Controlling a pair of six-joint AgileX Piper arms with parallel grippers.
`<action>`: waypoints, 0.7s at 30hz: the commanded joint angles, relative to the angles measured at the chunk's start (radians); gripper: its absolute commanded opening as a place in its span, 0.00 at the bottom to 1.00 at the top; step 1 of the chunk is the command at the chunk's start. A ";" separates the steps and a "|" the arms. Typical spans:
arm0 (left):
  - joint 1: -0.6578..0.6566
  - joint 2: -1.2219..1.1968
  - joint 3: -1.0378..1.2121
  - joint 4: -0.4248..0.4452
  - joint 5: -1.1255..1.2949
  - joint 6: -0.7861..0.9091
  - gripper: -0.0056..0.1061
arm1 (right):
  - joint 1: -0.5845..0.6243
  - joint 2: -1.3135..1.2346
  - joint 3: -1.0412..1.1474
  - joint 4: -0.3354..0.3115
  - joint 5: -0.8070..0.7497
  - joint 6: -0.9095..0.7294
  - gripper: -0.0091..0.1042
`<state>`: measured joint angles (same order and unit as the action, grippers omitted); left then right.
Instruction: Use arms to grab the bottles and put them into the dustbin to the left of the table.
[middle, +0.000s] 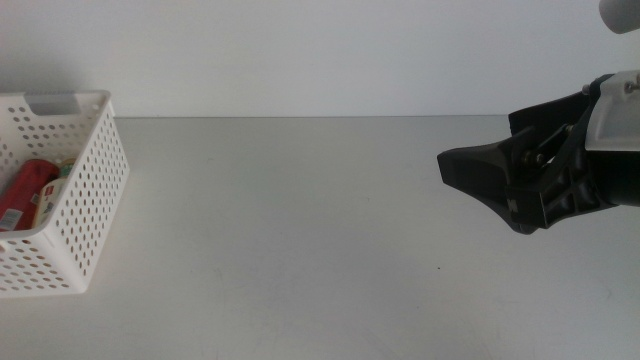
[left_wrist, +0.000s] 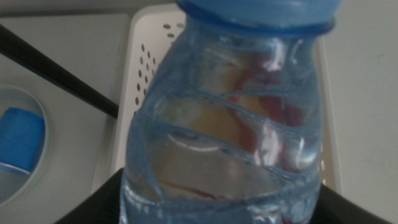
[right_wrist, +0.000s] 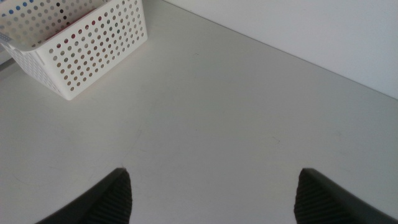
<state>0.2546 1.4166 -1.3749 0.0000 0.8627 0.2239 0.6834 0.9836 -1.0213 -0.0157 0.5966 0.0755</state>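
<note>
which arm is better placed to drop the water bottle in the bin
Left. Its end effector is shut on the water bottle, with the bin right behind it. The right end effector is open and empty, over the table far from the bin.

The bin (middle: 75, 215), a white perforated basket with a slot handle in its far wall, sits at the left edge of the table (middle: 300, 240). Inside it lies a red can (middle: 25, 192), tilted, and just beside the can, toward the bin's right wall, a bit of yellow and green-white bottle (middle: 55, 190) shows. Well apart from the bin, across the bare tabletop, the right tool (middle: 480, 172) comes in from the right side, its dark tips pointing toward the bin.
</note>
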 joint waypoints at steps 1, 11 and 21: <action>0.028 0.021 -0.051 -0.061 -0.057 0.029 0.03 | -0.005 -0.012 -0.028 -0.007 -0.064 -0.013 0.67; 0.035 0.229 -0.051 -0.092 -0.082 0.029 0.03 | -0.005 -0.012 -0.028 -0.007 -0.064 -0.013 0.67; 0.035 0.319 -0.051 -0.092 -0.161 0.029 0.23 | -0.005 -0.012 -0.028 -0.007 -0.064 -0.013 0.67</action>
<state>0.2892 1.7884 -1.3834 -0.0776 0.7733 0.2545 0.6834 0.9836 -1.0213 -0.0157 0.5966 0.0755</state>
